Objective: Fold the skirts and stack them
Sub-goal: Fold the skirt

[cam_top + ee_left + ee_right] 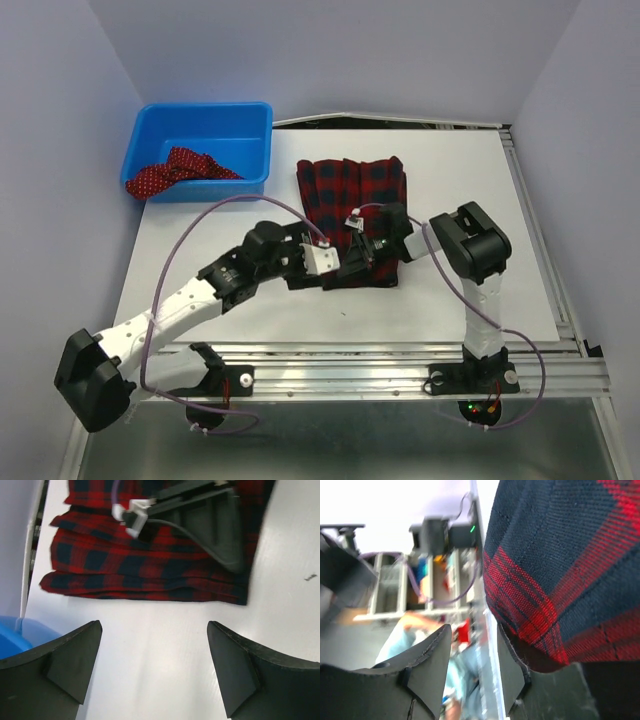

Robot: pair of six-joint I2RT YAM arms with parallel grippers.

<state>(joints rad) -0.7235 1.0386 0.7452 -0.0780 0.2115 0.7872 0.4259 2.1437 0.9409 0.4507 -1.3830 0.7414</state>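
Note:
The plaid skirt (pixel 350 190) lies folded on the white table (pixel 200 240), pleats stacked at its edge (pixel 145 575). A polka-dot skirt (pixel 175 172) hangs half out of the blue bin (pixel 215 125). My left gripper (pixel 340 270) (pixel 155 625) hovers wide open over bare table just short of the plaid's edge, nothing between its fingers. My right gripper (pixel 368 250) (pixel 474 630) sits low at the plaid's near part, jaws partly apart. Plaid cloth (pixel 560 570) drapes over the outside of its right finger (pixel 512 655); no cloth shows in the gap. The right gripper's finger (pixel 220 525) rests on the plaid.
The bin's corner (pixel 12 635) shows at the lower left of the left wrist view. A metal rail (pixel 400 360) runs along the table's near edge. A small dark speck (pixel 311 576) lies on the table in front of the plaid.

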